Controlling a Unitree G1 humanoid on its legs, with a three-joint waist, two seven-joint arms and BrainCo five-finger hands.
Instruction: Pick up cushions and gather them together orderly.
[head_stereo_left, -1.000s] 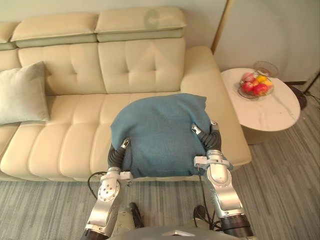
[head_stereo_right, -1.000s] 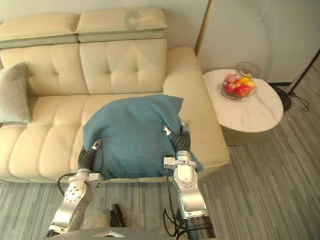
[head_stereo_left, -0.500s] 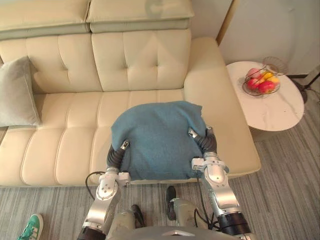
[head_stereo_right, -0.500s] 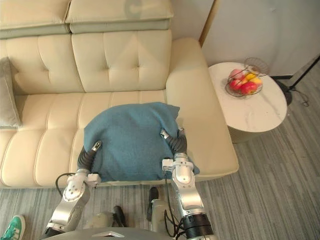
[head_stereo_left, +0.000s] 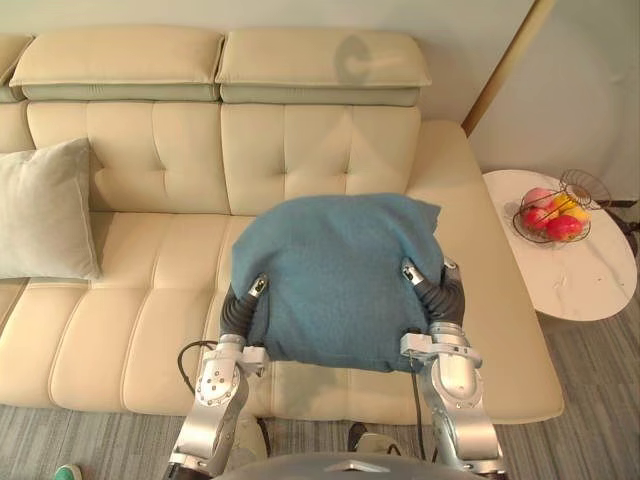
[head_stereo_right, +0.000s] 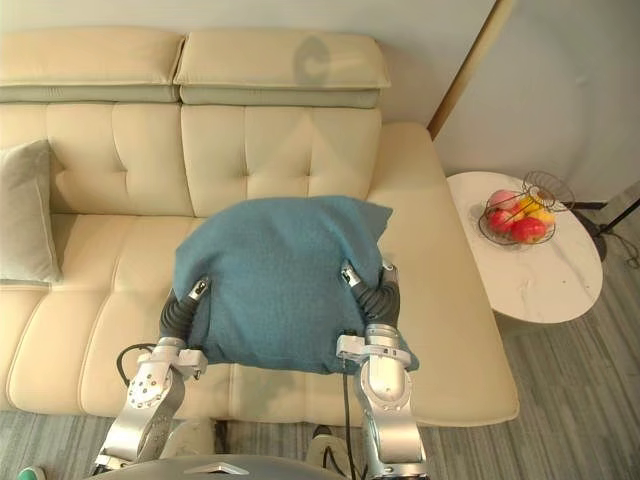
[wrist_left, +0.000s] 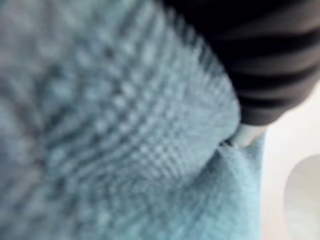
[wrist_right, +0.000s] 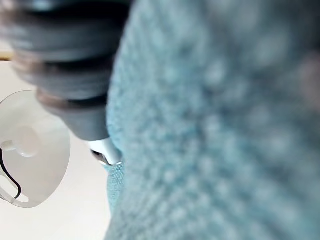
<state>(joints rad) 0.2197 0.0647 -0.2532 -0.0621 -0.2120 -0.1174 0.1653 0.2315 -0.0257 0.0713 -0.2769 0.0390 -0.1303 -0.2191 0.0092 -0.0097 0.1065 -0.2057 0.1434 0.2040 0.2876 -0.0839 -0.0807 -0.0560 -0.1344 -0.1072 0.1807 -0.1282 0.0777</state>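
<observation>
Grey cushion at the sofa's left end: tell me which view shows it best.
The left eye view: the grey cushion shows most of its face there, propped against the sofa back. The right eye view cuts it to a narrower strip at the edge. Both wrist views face the blue cushion from very close.

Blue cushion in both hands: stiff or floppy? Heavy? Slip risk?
Probably soft and floppy: the blue cushion bulges and its edges drape over the left hand and right hand. Likely light for its bulk, as it rides on just the two hands above the sofa. Its coarse weave, close up in the wrist views, suggests little slipping.
</observation>
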